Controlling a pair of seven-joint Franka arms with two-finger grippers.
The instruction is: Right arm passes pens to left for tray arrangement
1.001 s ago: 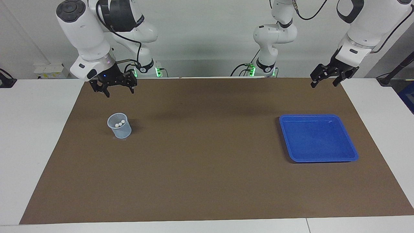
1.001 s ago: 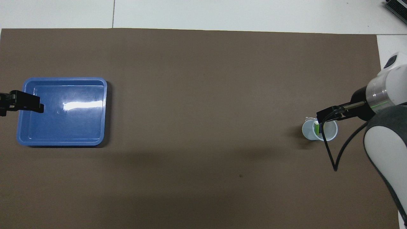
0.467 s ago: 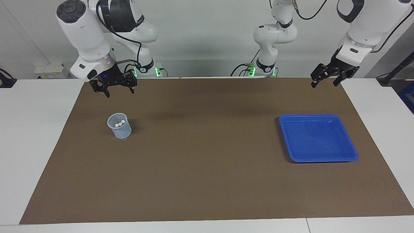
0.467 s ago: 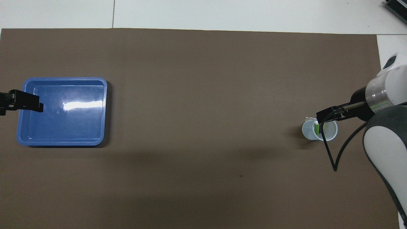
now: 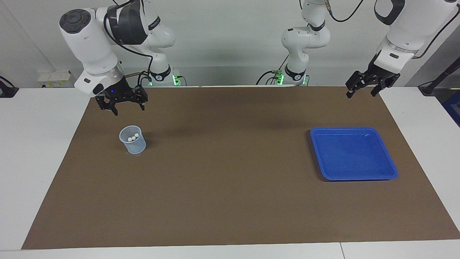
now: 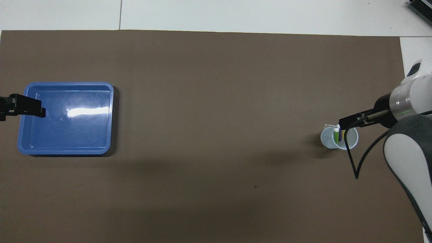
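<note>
Right gripper [image 5: 128,109] of mine hangs in the air with its fingers spread wide and nothing between them, over the mat just by the pen cup and clearly above its rim. My left gripper [image 5: 360,94] waits, also open and empty, over the blue tray at the left arm's end.

I judge the step in hand to be the first pick. To do it well I should centre over one pen only, come straight down, and close across its barrel just below the pale end. The three stand crowded, so a wide approach may catch two, and a sideways nudge could tip the light cup. Then I should lift vertically until the pen clears the rim.

The white bench [image 5: 36,162] is smooth and hard, and the brown mat [image 5: 230,198] on it looks matte and flat. The blue tray [image 5: 354,177] lies at the left arm's end, well apart from the cup. It is glossy plastic, shallow, with rounded corners and a raised rim, and no pens lie in it yet. The pale-blue mesh cup [image 5: 133,145] at the right arm's end is small, tapered and probably light. The pens [image 5: 133,137] stand in it with rounded whitish ends up. From overhead the green pen [image 6: 336,134] is plain and a dark one sits beside it. They are slim and likely slick.
</note>
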